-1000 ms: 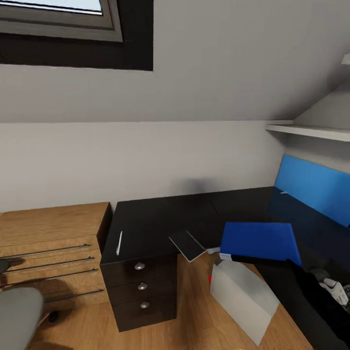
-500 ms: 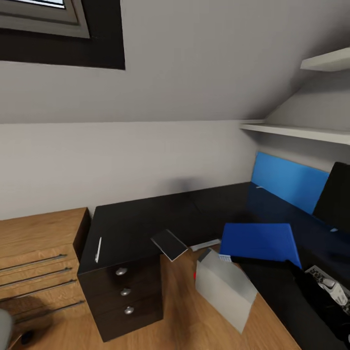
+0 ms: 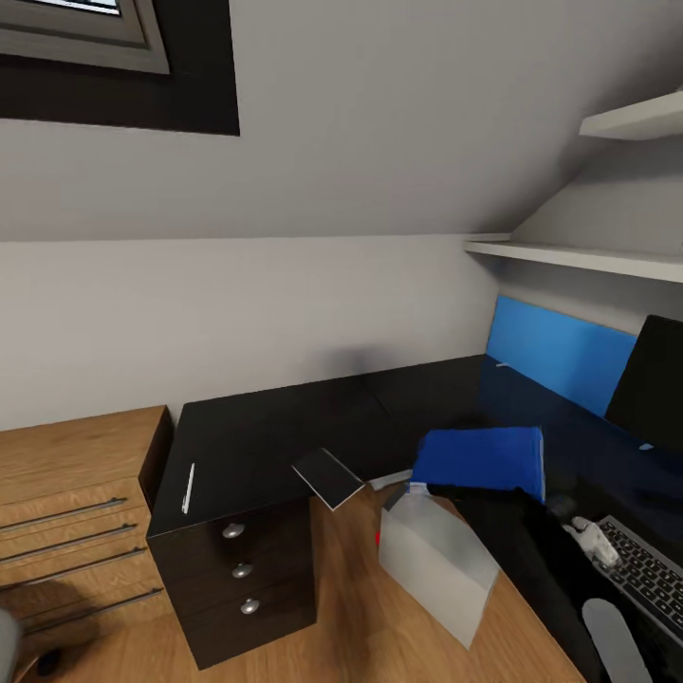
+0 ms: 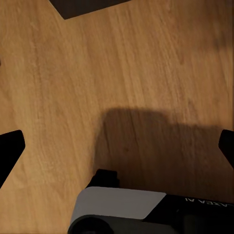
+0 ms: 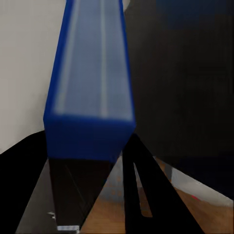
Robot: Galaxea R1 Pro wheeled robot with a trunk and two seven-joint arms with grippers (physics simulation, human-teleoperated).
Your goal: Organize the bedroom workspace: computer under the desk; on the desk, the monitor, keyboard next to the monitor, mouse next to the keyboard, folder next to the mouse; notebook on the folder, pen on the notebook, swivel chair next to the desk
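Observation:
My right gripper (image 5: 92, 163) is shut on the blue folder (image 3: 479, 460), which hangs tilted over the inner corner of the black desk (image 3: 275, 436), above the grey computer (image 3: 436, 560) on the floor. In the right wrist view the folder (image 5: 90, 87) stands edge-on between the black fingers (image 5: 139, 185). The dark notebook (image 3: 327, 477) juts over the desk's front edge. The pen (image 3: 187, 489) lies above the drawers. At the right are the monitor (image 3: 655, 384) and the keyboard (image 3: 650, 574). My left gripper (image 4: 117, 146) is open over the wood floor. The mouse is left of the keyboard.
A light-wood drawer chest (image 3: 66, 493) stands left of the desk's black drawer unit (image 3: 242, 574). A blue wall panel (image 3: 560, 356) and white shelves (image 3: 579, 256) line the right wall. A sliver of the grey swivel chair (image 3: 6, 634) shows at the lower left edge.
The view has panned right, bringing in the monitor and keyboard. My right arm has carried the folder a little left and tilted it more upright.

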